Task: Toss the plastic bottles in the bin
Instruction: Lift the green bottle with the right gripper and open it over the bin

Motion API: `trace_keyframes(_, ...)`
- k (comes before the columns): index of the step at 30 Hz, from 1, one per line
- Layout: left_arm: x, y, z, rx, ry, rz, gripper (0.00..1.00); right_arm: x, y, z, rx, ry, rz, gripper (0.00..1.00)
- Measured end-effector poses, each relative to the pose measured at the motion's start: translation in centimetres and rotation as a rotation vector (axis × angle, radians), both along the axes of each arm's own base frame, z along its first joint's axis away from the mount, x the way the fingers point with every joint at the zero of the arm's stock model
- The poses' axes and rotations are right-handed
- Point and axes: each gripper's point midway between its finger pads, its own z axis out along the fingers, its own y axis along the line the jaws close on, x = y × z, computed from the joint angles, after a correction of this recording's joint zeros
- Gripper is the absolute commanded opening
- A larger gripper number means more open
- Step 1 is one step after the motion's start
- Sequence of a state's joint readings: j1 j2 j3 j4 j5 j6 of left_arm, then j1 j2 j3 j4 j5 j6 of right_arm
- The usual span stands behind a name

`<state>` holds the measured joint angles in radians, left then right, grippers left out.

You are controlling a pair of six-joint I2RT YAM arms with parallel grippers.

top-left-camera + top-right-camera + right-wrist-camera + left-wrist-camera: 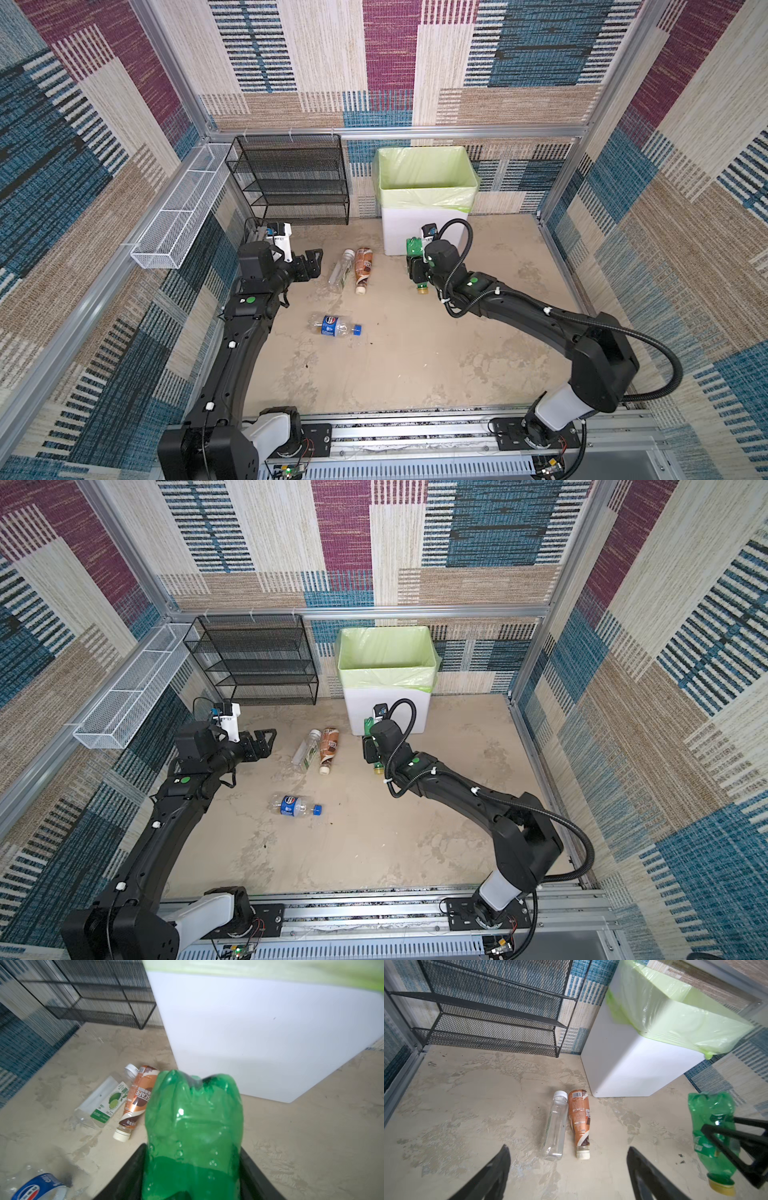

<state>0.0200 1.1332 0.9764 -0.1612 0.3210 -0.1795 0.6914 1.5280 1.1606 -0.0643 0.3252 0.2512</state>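
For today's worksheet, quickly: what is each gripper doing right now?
Left gripper: open, holding nothing.
Right gripper: closed on the green bottle.

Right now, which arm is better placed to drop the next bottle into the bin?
Right. The right gripper holds the green bottle just in front of the bin. The left gripper is open and empty, near the clear bottle and brown bottle lying down.
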Motion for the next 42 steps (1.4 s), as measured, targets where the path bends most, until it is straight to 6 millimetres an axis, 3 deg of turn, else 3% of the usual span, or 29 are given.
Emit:
trace_keyframes(4, -0.3, -1.6, -0.1, 0.019, -0.011, -0.052, 0.87, -1.0, -3.6, 4.8, 0.073, -0.165, -0.061, 0.63)
trace_keyframes(12, -1.6, -4.8, -0.1, 0.069, -0.042, -0.16, 0.87, -5.3, -9.3, 14.3, 0.211, -0.567, -0.161, 0.62)
trace_keyframes(17, -2.2, -6.4, 0.0, 0.105, -0.064, -0.218, 0.87, -7.1, -11.6, 19.6, 0.291, -0.78, -0.233, 0.63)
trace_keyframes(20, -3.0, -7.5, 0.2, 0.13, -0.087, -0.258, 0.87, -5.1, -12.0, 24.2, 0.323, -0.841, -0.276, 0.65)
trace_keyframes(23, -3.7, -7.7, 0.6, 0.16, -0.115, -0.262, 0.89, -0.3, -11.9, 29.2, 0.345, -0.844, -0.294, 0.67)
trace_keyframes(25, -4.1, -7.6, 1.4, 0.171, -0.138, -0.257, 0.9, 3.5, -10.5, 31.8, 0.332, -0.833, -0.269, 0.71)
trace_keyframes(28, -4.7, -7.3, 2.7, 0.192, -0.152, -0.254, 0.91, 11.7, -6.8, 31.5, 0.264, -0.723, -0.174, 0.84)
trace_keyframes(30, -5.1, -7.1, 3.3, 0.209, -0.143, -0.252, 0.91, 16.6, -5.2, 28.1, 0.211, -0.597, -0.134, 0.92)
trace_keyframes(32, -5.8, -6.5, 3.0, 0.245, -0.123, -0.235, 0.92, 19.4, -4.0, 24.5, 0.162, -0.48, -0.102, 0.99)
trace_keyframes(36, -7.4, -5.6, 1.8, 0.298, -0.07, -0.226, 0.93, 19.9, -2.7, 21.6, 0.126, -0.374, -0.046, 0.99)
trace_keyframes(42, -8.4, -5.1, -2.0, 0.415, 0.063, -0.27, 0.94, 16.4, -3.7, 21.5, 0.094, -0.325, -0.02, 0.99)
